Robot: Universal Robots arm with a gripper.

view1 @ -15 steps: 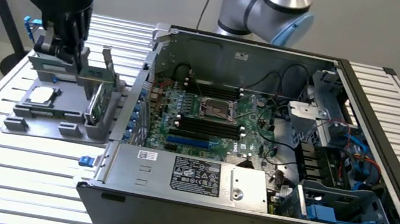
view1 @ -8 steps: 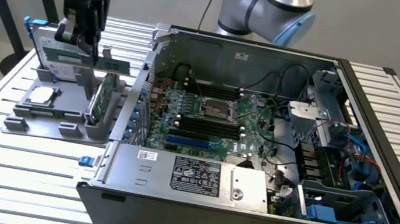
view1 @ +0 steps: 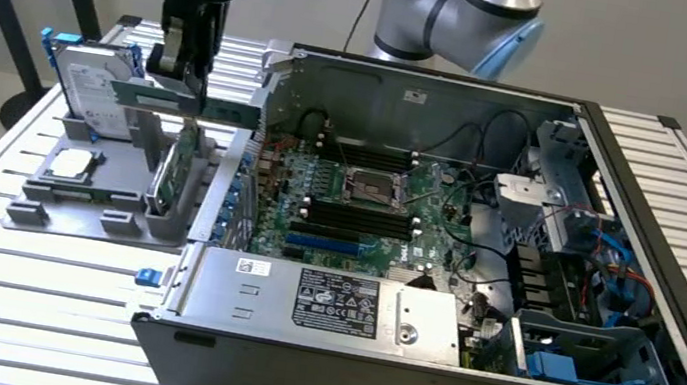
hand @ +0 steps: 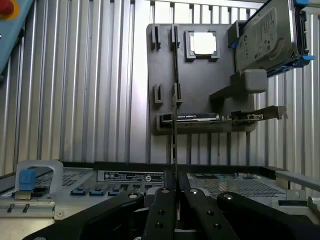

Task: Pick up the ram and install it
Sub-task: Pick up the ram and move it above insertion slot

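Grips the long, thin green ram stick (view1: 230, 113) by its upper edge, jaws nearly closed, level above the grey slotted holder (view1: 98, 215), probably keeping its contacts free.

Unreadable print: power supply label (view1: 338, 304), hard drive label (hand: 262, 37).

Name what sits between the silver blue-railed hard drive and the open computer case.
Exterior view: the gripper, shut on the long green ram stick, above an upright green expansion card.
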